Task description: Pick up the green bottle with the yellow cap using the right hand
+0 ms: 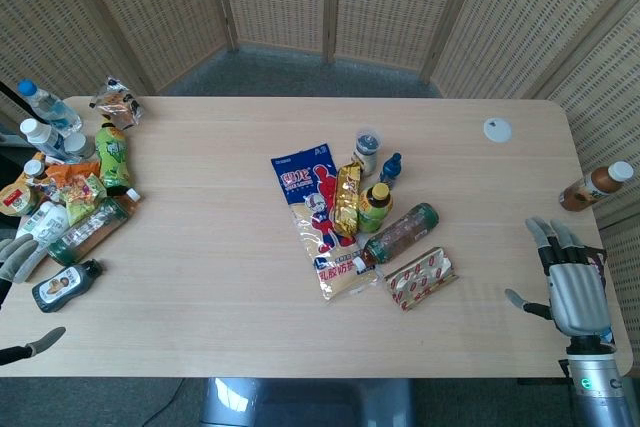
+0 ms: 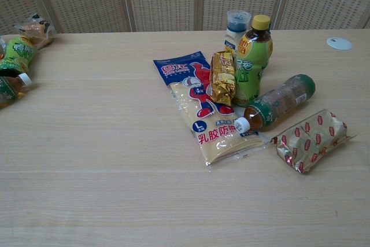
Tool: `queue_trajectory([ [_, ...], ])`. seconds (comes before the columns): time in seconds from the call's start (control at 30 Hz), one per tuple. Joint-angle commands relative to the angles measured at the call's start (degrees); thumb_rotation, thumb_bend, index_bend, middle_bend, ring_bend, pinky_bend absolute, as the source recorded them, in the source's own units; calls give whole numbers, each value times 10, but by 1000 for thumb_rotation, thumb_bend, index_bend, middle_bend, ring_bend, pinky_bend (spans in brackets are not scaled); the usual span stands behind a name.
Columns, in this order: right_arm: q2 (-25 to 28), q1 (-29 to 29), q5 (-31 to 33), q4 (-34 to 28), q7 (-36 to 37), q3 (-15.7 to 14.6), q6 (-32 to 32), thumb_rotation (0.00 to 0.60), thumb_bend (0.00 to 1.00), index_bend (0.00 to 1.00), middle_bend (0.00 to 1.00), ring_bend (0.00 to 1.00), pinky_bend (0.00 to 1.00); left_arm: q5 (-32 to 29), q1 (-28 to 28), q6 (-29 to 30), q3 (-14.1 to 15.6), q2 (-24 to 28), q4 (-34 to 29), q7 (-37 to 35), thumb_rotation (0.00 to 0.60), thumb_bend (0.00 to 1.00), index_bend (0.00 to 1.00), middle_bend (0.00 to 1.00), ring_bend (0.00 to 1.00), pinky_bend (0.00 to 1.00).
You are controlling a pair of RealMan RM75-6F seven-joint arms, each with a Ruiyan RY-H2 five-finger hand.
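Green bottle with the yellow cap [image 1: 374, 206] stands upright at frame center, touching the gold snack packet [image 1: 347, 198] on its left (a clear bottle [image 1: 403, 232] lies on its side just below-right). Right hand [image 1: 567, 282] at lower right, fingers spread, holding nothing, well apart from the bottle. Left hand [image 1: 14, 259] at the left edge, mostly cropped; open, holding nothing.

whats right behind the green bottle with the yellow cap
Behind the green bottle with the yellow cap stands a white bottle with a clear cap; its lower part is hidden in the chest view. The head view also shows a small blue bottle there.
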Motion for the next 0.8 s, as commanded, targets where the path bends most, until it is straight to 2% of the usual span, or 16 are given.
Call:
queue_trajectory([
  [0.03, 1, 0, 1, -1, 3, 0, 0, 600, 0, 0, 0, 0, 0, 0, 0, -2, 0, -1, 0, 2, 600, 0, 0, 0, 0, 0],
  [0.2, 2, 1, 1, -1, 8, -2, -7, 600, 0, 0, 0, 0, 0, 1, -1, -3, -1, -2, -2, 3, 600, 0, 0, 0, 0, 0],
  [0.37, 3, 14, 0, -15, 57, -8, -40, 600, 0, 0, 0, 0, 0, -6, -3, -5, -3, -3, -2, 0, 600, 0, 0, 0, 0, 0],
  [0.53, -8, 60, 26, 6, 184, 4, -128, 600, 0, 0, 0, 0, 0, -15, -6, -8, -8, -5, 0, 3, 600, 0, 0, 0, 0, 0],
  [0.67, -30, 99, 51, 47, 216, 22, -189, 600, 0, 0, 0, 0, 0, -9, -7, -4, -13, -14, 4, 18, 600, 0, 0, 0, 0, 0],
  [0.8, -51, 133, 76, 62, 249, 42, -236, 600, 0, 0, 0, 0, 0, -8, -8, -11, -11, -24, 3, 31, 600, 0, 0, 0, 0, 0],
])
